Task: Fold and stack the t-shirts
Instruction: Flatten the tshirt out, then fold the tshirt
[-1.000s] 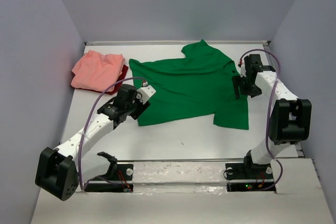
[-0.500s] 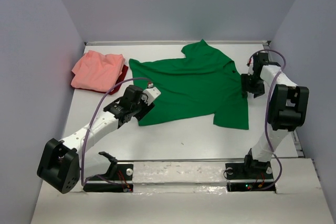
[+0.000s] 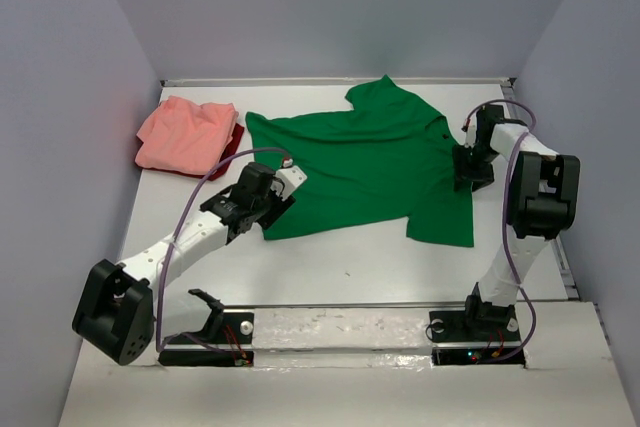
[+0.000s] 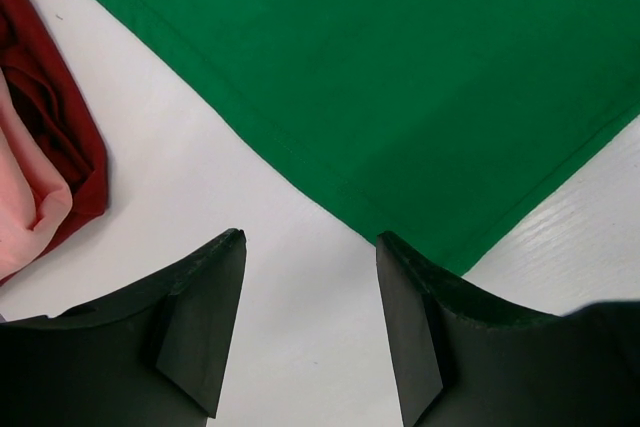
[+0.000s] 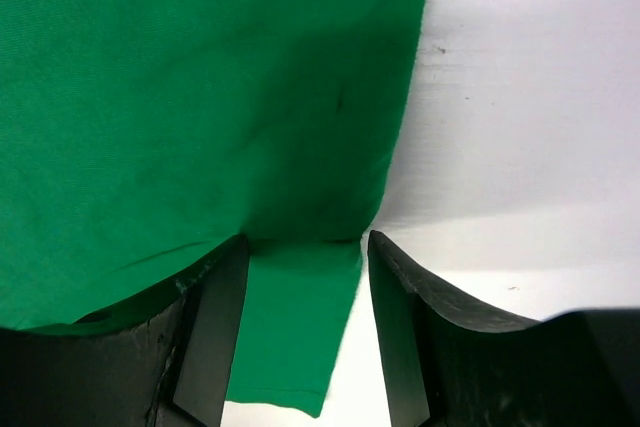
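Note:
A bright green t-shirt [image 3: 360,162] lies spread flat across the middle of the table. A salmon-pink t-shirt [image 3: 185,132] sits folded at the back left, on top of dark red cloth [image 3: 232,152]. My left gripper [image 3: 280,197] hovers open over bare table just short of the green hem [image 4: 400,67], near its lower left corner, with nothing between the fingers [image 4: 205,317]. My right gripper [image 3: 463,169] is low at the shirt's right edge. It stands open, with a strip of green cloth [image 5: 295,327] lying between its fingers [image 5: 215,337].
The white table [image 3: 360,267] is walled by grey panels on the left, back and right. The right arm's elbow [image 3: 540,197] rises near the right wall. The dark red cloth [image 4: 60,147] and pink cloth [image 4: 25,207] lie left of my left gripper [image 4: 310,247].
The right gripper has dropped onto the shirt's right edge and its jaws have narrowed around the cloth. The left gripper has slid a little right toward the green hem.

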{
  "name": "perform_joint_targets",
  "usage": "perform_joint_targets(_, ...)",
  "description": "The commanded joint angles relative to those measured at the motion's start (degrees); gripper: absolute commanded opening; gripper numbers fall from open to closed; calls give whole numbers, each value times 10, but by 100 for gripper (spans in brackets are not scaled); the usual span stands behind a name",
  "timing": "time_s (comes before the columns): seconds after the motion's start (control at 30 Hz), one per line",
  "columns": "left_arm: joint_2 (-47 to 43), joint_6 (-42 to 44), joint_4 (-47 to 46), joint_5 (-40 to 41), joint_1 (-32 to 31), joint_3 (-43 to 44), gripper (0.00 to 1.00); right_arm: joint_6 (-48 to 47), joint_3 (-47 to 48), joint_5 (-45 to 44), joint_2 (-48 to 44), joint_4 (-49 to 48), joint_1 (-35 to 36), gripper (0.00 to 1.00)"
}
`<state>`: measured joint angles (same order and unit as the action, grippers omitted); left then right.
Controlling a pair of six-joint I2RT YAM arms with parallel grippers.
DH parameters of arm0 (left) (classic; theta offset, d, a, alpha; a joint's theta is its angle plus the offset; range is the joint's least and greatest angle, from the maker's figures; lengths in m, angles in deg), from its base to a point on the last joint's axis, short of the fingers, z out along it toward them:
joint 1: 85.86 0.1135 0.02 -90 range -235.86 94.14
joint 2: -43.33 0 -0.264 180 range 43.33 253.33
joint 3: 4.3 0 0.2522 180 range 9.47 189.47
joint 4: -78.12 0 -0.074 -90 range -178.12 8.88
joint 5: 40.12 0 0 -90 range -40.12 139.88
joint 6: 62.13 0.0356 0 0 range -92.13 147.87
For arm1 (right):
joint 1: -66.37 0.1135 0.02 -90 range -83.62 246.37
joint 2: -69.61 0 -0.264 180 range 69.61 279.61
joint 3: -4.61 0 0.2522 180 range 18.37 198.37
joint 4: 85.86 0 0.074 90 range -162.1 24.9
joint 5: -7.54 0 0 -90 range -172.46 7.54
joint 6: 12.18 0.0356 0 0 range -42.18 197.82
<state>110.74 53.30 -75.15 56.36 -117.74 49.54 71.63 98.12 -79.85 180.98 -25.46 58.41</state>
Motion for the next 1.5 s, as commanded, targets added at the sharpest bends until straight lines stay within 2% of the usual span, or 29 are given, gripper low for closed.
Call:
perform_joint_targets(0.0,5,-2,-13,18,-4,11,66,-7,-8,-16,-8,-8,-9,56)
perform_joint_targets(0.4,25,-4,-8,25,-7,22,64,-24,-75,-2,-39,-10,-14,54)
perform_joint_targets(0.93,22,-11,-5,33,-7,25,63,-34,-71,15,-84,34,-14,51)
perform_joint_targets(1.1,20,-13,-8,29,-7,17,63,-36,-93,11,-71,22,-14,51)
perform_joint_targets(1.47,-4,-9,1,30,-7,7,63,-36,-114,28,-42,19,-14,37)
